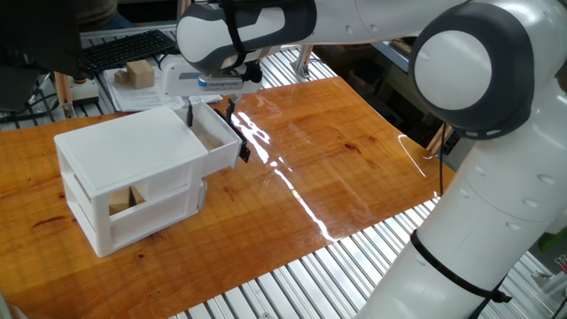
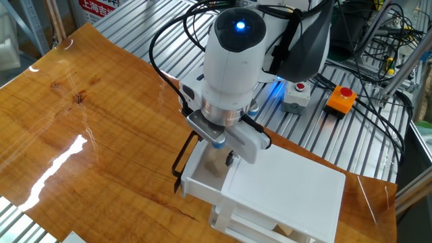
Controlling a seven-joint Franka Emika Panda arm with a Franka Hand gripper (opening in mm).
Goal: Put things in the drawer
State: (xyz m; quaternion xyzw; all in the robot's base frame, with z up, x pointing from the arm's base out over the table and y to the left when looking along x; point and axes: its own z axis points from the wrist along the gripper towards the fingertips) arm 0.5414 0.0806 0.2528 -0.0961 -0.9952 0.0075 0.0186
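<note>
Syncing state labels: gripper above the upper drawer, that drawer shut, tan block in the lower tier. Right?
One thing is wrong: the upper drawer is not shut. It is pulled open, with its black handle out over the table, and both fixed views show this. The rest holds: the gripper is above the drawer, and a tan block sits in the lower tier.
</note>
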